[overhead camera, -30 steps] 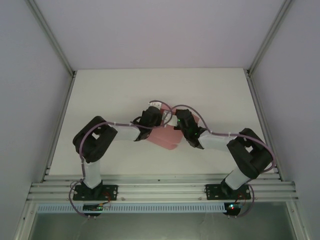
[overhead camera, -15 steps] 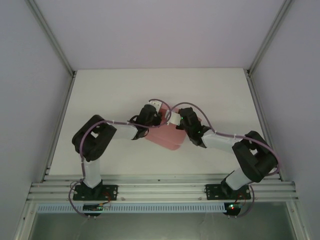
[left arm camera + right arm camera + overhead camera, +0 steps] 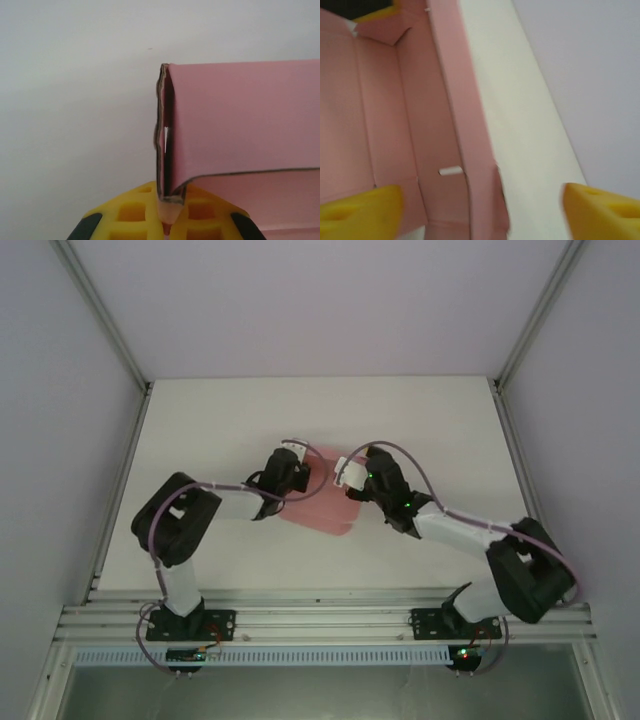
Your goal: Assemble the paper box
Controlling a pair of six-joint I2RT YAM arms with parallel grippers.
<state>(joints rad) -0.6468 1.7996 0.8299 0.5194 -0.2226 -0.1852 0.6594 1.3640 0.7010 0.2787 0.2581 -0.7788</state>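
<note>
Seen from above, the left end effector (image 3: 290, 466) sits at the 11 o'clock corner of the paper box (image 3: 318, 510), which lies near the centre of the tabletop (image 3: 200, 420). Its yellow pads (image 3: 135, 212) are clamped on a folded pink wall edge. At the box's 1 o'clock, the right end effector (image 3: 348, 472) gapes wide, holding nothing. One of its fingers (image 3: 360, 207) is over the box's inside and the other is over bare tabletop.
</note>
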